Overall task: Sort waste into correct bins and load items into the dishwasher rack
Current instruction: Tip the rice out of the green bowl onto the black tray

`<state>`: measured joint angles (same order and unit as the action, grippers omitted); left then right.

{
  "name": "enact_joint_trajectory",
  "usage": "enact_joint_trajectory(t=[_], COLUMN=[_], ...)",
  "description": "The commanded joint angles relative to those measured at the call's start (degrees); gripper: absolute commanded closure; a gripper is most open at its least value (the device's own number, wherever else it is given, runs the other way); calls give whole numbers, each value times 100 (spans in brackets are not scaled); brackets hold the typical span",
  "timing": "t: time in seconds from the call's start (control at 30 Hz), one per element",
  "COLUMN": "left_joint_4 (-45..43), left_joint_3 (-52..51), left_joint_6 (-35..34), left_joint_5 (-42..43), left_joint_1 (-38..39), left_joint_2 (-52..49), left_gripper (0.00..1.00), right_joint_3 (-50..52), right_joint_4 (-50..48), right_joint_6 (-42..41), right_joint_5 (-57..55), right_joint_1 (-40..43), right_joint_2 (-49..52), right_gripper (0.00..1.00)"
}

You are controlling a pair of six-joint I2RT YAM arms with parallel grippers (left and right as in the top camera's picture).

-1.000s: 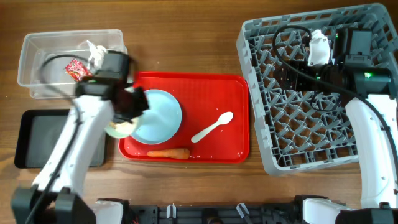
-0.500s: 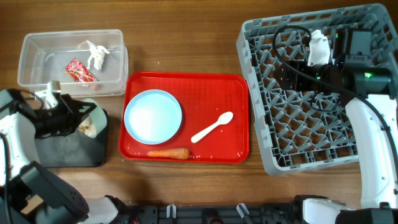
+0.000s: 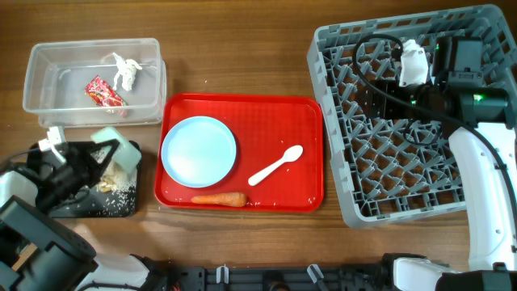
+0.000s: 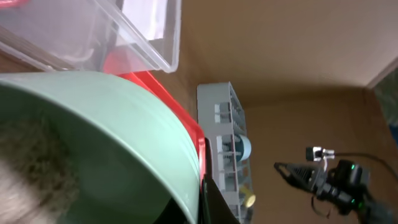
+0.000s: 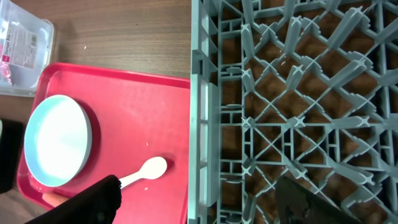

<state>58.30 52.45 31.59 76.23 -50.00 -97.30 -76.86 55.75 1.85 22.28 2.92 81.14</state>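
Note:
My left gripper (image 3: 95, 160) is shut on the rim of the mint-green bowl (image 3: 109, 145) and holds it tipped over the black tray (image 3: 56, 212). Pale rice bits (image 3: 113, 194) lie on that tray. The bowl (image 4: 93, 137) fills the left wrist view, with my finger at its rim (image 4: 201, 198). The clear tub (image 3: 48, 77) holds the red wrapper (image 3: 104, 91) and the white paper scrap (image 3: 126, 69). The pale blue plate (image 3: 199, 149), white spoon (image 3: 276, 166) and carrot (image 3: 220, 199) lie on the red tray (image 3: 307, 129). My right gripper (image 3: 373, 81) is open above the grey rack (image 3: 404, 162).
The left wrist view shows the rack (image 4: 217, 112) in the distance with a small pale blue bowl (image 4: 242, 148) and a yellow cup (image 4: 249, 200) in it. The right wrist view shows the rack's left wall (image 5: 200, 93) beside the red tray (image 5: 143, 112).
My left arm has carried the mint-green bowl left, from the red tray's edge to over the black tray, and tipped it. Rice now lies on the tray. The right arm has not moved.

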Motion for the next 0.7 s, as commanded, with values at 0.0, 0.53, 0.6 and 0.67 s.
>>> enact_joint_trajectory(t=[0.0,0.53,0.6,0.67], left_joint_4=[2,26,76,286], left_joint_3=[-291,-345,-341,-337], left_joint_6=[1113,223,223,275], left_joint_5=[437,431,431,450], left_joint_1=[-72,-350,-348,-339], left_joint_2=[-44,13,33,192], left_gripper=[96,96,96,96], right_joint_3=[44,44,44,44], right_joint_4=[72,111,111,111], right_joint_6=[120,116,118,118], right_joint_5=[55,-2,-2,0], right_joint_1=[-17,-17,-17,-17], right_joint_2=[7,7,7,7], right_gripper=[19,19,18,19])
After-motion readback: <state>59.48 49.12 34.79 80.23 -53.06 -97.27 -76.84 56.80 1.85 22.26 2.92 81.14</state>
